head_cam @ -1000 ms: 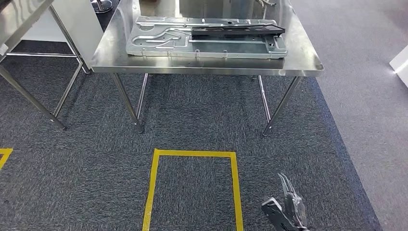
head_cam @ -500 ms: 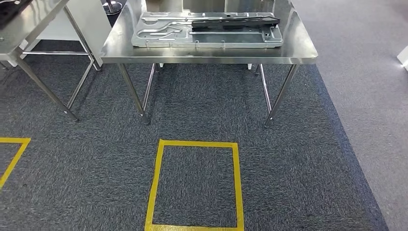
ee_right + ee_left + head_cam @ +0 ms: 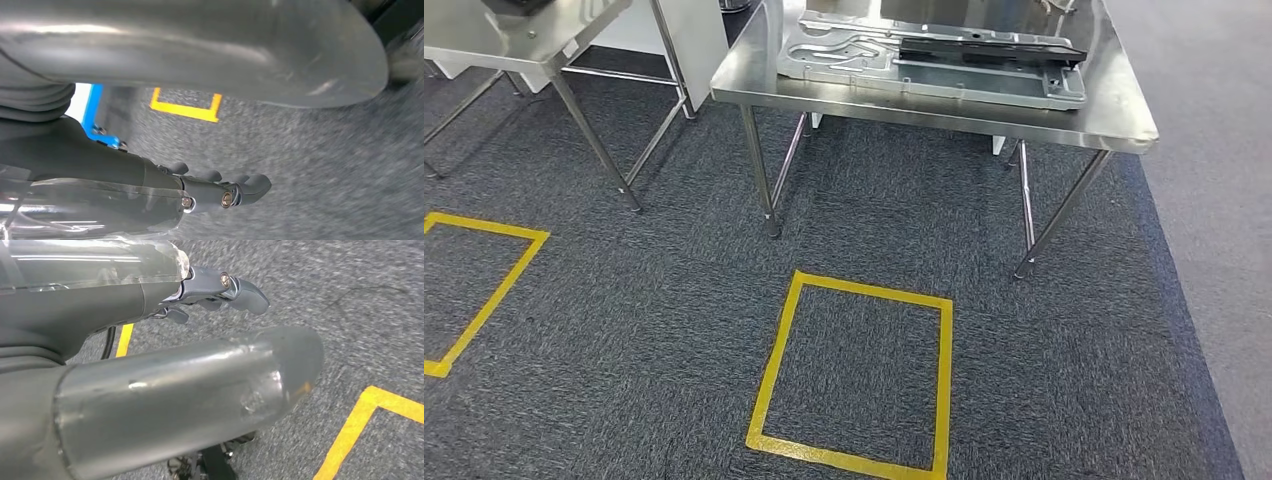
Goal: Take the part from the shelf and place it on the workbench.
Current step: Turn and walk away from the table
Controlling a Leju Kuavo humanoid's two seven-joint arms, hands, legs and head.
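Dark grey carpet (image 3: 624, 330) — yellow tape squares (image 3: 854, 375), steel tables (image 3: 1124, 125).

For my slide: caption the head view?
Steel workbench bearing a metal panel, yellow floor square in front.

the left hand (image 3: 165, 365) has a thick grey thumb with a scuffed, rounded tip, dark fingers (image 3: 245, 292) with a brass-coloured screw, and a clear glossy cover. the right hand (image 3: 200, 100) looks alike: grey ribbed cover, dark fingers (image 3: 247, 187), two small screws.
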